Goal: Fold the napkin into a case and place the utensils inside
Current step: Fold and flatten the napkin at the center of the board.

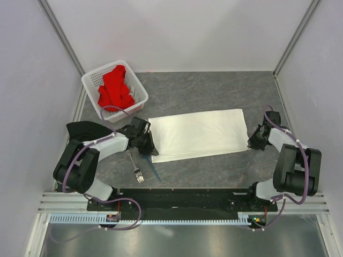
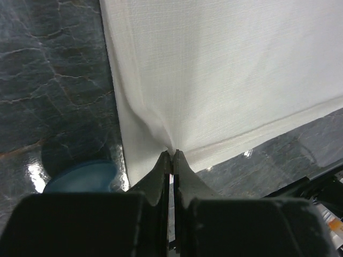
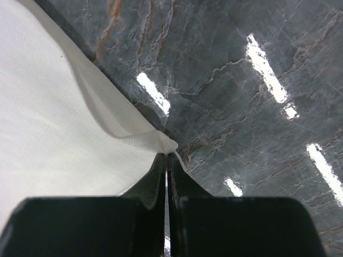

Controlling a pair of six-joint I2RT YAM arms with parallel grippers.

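The napkin (image 1: 198, 134) is recorded as plain cream-white with a fine woven grain and no print. The tabletop (image 1: 214, 85) under it is dark grey in a stone pattern, veined with pale lines and a few rust-brown streaks. At the far left corner a white perforated basket (image 1: 137, 81) is noted with a bright red cloth (image 1: 114, 88) in it, and toward the near edge a silver fork (image 1: 134, 165) and a blue spoon (image 2: 80, 174) are seen. The left gripper (image 2: 172, 155) and right gripper (image 3: 166, 155) are logged as black, the arms (image 1: 104, 144) as black and white, trailed by purple cables (image 1: 303, 155).
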